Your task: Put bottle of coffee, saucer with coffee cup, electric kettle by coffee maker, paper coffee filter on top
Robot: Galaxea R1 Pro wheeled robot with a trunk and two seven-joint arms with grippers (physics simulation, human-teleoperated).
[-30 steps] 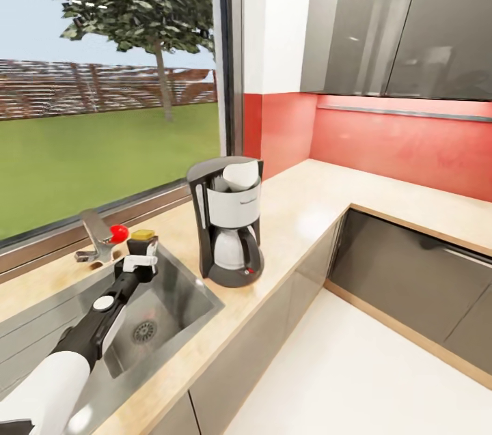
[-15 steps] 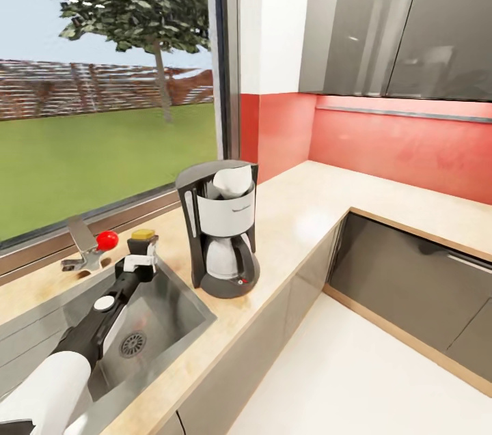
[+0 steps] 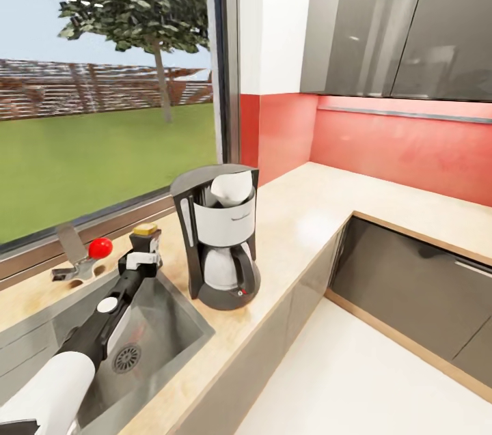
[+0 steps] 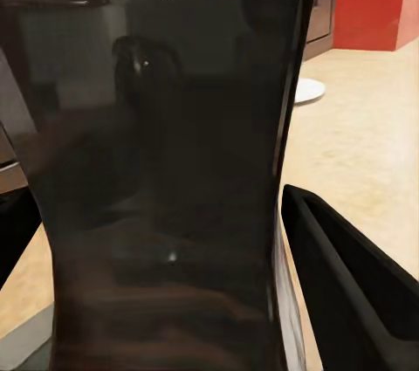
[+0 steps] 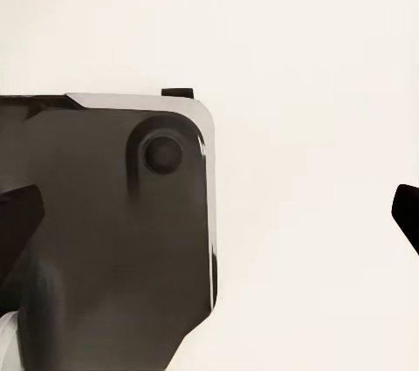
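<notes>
The bottle of coffee (image 3: 147,241) sits clenched in the left end effector (image 3: 145,252) above the sink's edge (image 3: 179,298).

coffee maker (image 3: 220,241): dark grey, silver-white front | kitchen countertop (image 3: 301,216): beige wood-grain | backsplash (image 3: 403,148): red

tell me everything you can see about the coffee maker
The tall drip coffee maker has a dark grey body and lid, a silver-white front panel and a glass carafe with a dark handle, with a small red switch on its round base. It stands upright on the light beige wood-grain countertop, just right of the steel sink. A white paper cone sits in its top.
</notes>
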